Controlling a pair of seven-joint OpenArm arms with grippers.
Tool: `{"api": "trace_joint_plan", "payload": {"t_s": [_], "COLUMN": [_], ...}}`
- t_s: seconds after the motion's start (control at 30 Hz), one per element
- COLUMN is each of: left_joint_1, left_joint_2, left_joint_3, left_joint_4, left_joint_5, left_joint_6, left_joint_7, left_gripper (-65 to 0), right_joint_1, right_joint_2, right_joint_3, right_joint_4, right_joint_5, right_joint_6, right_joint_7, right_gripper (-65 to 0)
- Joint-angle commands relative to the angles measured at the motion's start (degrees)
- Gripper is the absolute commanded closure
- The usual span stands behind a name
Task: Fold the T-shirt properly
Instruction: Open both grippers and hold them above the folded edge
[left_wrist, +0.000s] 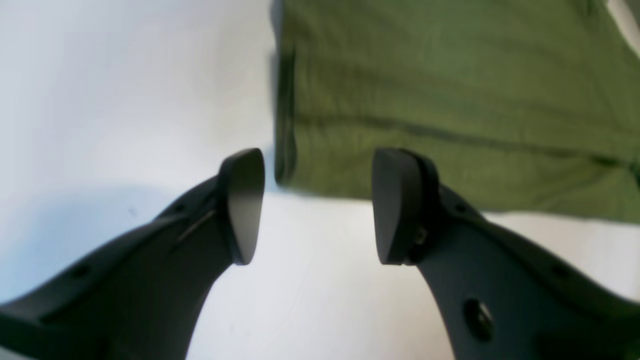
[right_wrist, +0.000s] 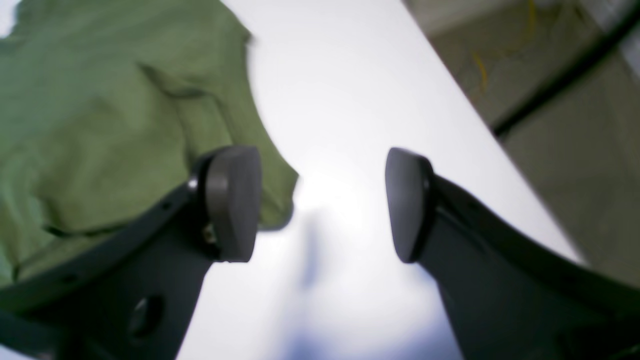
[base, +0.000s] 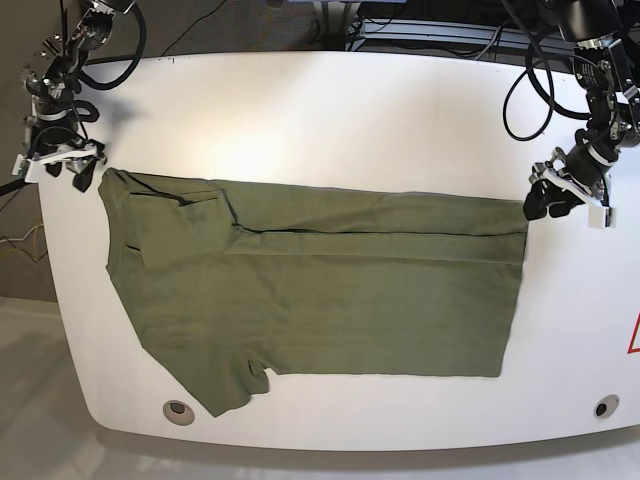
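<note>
The olive-green T-shirt lies spread on the white table. Its upper edge is folded down into a long band, and one sleeve sticks out toward the table's front. In the base view my left gripper hovers just beyond the T-shirt's upper right corner. In the left wrist view the left gripper is open and empty, with the corner of the T-shirt just past its fingertips. My right gripper sits at the upper left corner. In its wrist view the right gripper is open over bare table, beside the T-shirt.
The table edge runs close to the right gripper, with floor beyond it. Two round fittings sit near the front corners. Black cables hang behind the left arm.
</note>
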Motion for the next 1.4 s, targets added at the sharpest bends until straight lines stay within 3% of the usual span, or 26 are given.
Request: {"api": "trace_joint_plan", "payload": {"t_s": [0.0, 0.47, 1.37], "left_joint_1": [0.01, 0.8, 0.99], "left_joint_2": [-1.82, -1.62, -1.36], "left_joint_3": [0.12, -0.04, 0.35], "left_joint_4": [1.61, 1.87, 1.38], "left_joint_5": [-1.5, -1.23, -0.9], "left_joint_6": [-0.6, -0.28, -0.14], "left_joint_7": [-1.22, -2.13, -2.3], "left_gripper": [-31.7, -31.2, -31.2], "right_joint_1": [0.81, 2.24, 6.94], "right_joint_2": [-0.31, -0.36, 0.7], "right_joint_3": [-0.08, -6.39, -3.76], "right_joint_4": [-1.7, -10.04, -18.45], "right_joint_5": [2.75, 1.9, 1.82], "right_joint_6": [1.71, 2.04, 3.07], "right_joint_7": [1.35, 4.32, 5.87], "right_gripper": [-37.6, -37.4, -37.1]}}
